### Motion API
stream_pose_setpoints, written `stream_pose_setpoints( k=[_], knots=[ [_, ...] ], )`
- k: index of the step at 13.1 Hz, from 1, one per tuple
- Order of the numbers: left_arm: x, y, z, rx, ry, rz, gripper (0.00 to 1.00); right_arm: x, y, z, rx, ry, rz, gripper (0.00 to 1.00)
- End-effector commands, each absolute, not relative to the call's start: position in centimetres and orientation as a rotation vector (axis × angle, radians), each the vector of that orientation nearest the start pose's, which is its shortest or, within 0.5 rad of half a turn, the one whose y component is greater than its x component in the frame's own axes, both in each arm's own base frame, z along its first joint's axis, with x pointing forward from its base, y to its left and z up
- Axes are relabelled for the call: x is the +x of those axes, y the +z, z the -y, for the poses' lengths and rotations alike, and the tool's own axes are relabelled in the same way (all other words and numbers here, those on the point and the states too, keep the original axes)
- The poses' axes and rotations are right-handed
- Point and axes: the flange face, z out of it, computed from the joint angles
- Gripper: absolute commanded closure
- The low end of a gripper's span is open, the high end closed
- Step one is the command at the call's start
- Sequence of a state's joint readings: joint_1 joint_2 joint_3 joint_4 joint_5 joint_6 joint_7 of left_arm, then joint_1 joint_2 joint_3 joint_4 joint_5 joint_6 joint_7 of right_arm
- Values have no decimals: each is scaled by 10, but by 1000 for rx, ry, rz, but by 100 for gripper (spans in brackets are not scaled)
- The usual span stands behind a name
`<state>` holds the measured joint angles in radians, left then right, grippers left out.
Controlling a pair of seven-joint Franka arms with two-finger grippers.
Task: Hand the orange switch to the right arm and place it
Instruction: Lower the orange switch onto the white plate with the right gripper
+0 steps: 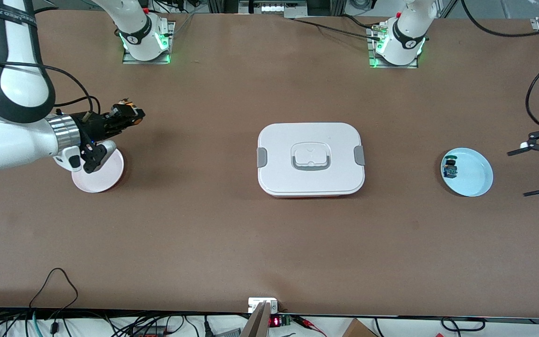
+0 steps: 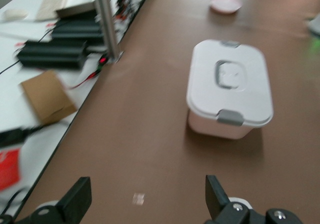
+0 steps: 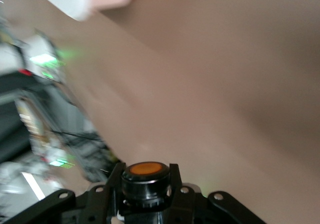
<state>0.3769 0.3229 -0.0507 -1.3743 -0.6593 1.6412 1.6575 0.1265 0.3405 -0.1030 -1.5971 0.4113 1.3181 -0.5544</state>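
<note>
The blue plate (image 1: pixel 473 180) with the green-capped switch (image 1: pixel 449 169) sits toward the left arm's end, with the white lidded box (image 1: pixel 310 159) mid-table and the pink plate (image 1: pixel 103 175) at the right arm's end. The left gripper (image 1: pixel 538 172) hangs past the blue plate, fingers spread wide and empty. The right gripper (image 1: pixel 127 114) is up over bare table just by the pink plate, clamped tight on the orange switch (image 3: pixel 145 176).
</note>
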Motion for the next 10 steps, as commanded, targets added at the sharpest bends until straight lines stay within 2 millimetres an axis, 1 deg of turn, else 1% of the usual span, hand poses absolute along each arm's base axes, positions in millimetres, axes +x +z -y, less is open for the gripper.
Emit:
stream_pose_setpoints(
  k=[1, 2, 3, 4, 5, 6, 7, 8, 9, 10],
  knots=[
    [612, 576, -150, -2826, -778, -1725, 0, 578, 407, -49, -2543, 646, 879, 90],
    [606, 581, -144, -2875, -681, -1606, 0, 580, 397, -36, -2559, 629, 960, 90],
    [599, 589, -141, -2903, -591, -1450, 0, 581, 384, -19, -2557, 601, 1034, 90],
    [589, 597, -132, -2922, -505, -1323, 0, 582, 375, -8, -2549, 564, 1125, 90],
    [582, 605, -117, -2922, -442, -1239, 0, 583, 364, 4, -2543, 545, 1244, 90],
    [572, 616, -108, -2912, -387, -1140, 0, 584, 357, 14, -2547, 537, 1325, 90],
    [564, 617, -103, -2928, -354, -1055, 0, 584, 350, 23, -2549, 533, 1385, 90],
    [554, 615, -100, -2995, -338, -891, 0, 585, 346, 29, -2543, 516, 1457, 90],
    [549, 610, -97, -3069, -311, -705, 0, 588, 341, 35, -2533, 498, 1551, 90],
    [545, 603, -94, -3124, -266, -565, 0, 591, 335, 39, -2521, 465, 1658, 90]
  ],
)
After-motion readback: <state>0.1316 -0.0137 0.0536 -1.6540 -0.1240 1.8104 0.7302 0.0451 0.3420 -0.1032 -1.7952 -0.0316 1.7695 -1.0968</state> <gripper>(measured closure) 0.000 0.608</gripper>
